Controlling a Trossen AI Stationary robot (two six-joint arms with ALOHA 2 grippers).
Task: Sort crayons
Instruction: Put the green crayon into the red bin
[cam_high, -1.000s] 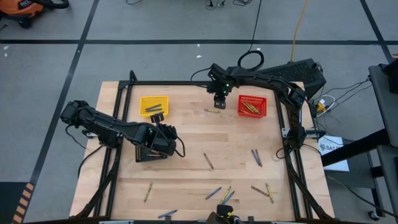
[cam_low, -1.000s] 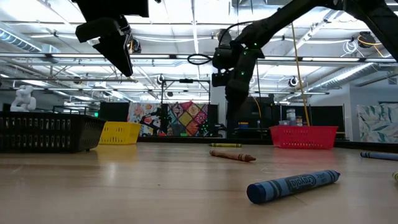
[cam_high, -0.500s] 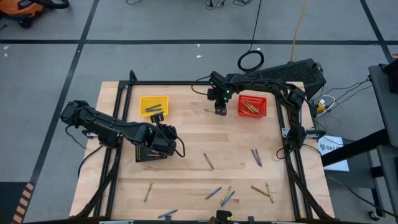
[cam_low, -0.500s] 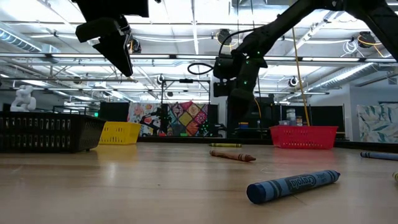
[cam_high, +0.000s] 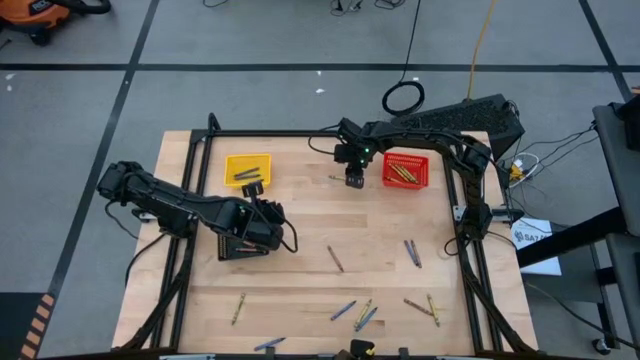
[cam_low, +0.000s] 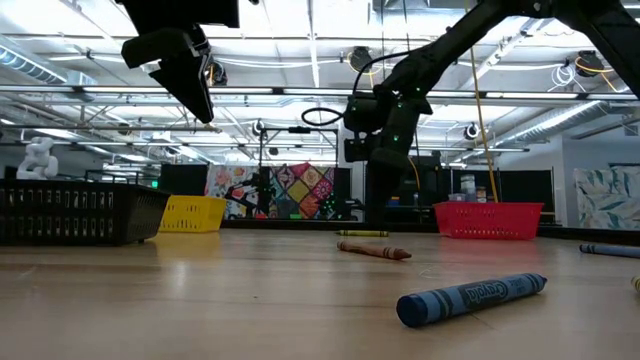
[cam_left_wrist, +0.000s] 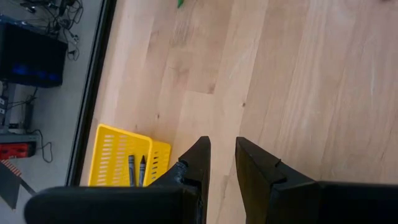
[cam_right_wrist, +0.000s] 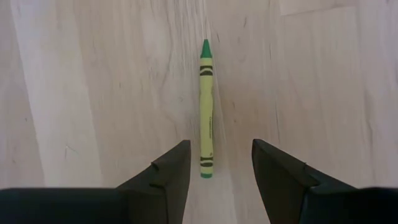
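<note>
A green crayon (cam_right_wrist: 206, 106) lies flat on the wooden table (cam_high: 300, 215) near its far edge, between the yellow basket (cam_high: 247, 168) and the red basket (cam_high: 405, 170). My right gripper (cam_right_wrist: 221, 163) hangs open just above the green crayon (cam_high: 340, 179), one finger on either side of its blunt end, touching nothing. Other crayons lie scattered: a brown one (cam_high: 335, 258), blue-purple ones (cam_high: 412, 252), several near the front edge (cam_high: 355, 312). My left gripper (cam_left_wrist: 222, 149) waits high above the table's left half, open by a narrow gap, with nothing in it.
A black basket (cam_high: 243, 247) stands under the left arm. The yellow basket (cam_left_wrist: 127, 165) holds two dark crayons; the red basket holds several. In the low view a blue crayon (cam_low: 470, 297) and a brown one (cam_low: 373, 250) lie close to the camera.
My right gripper has come down toward the green crayon, moving a little toward the near edge, and stays open. The crayon has not moved.
</note>
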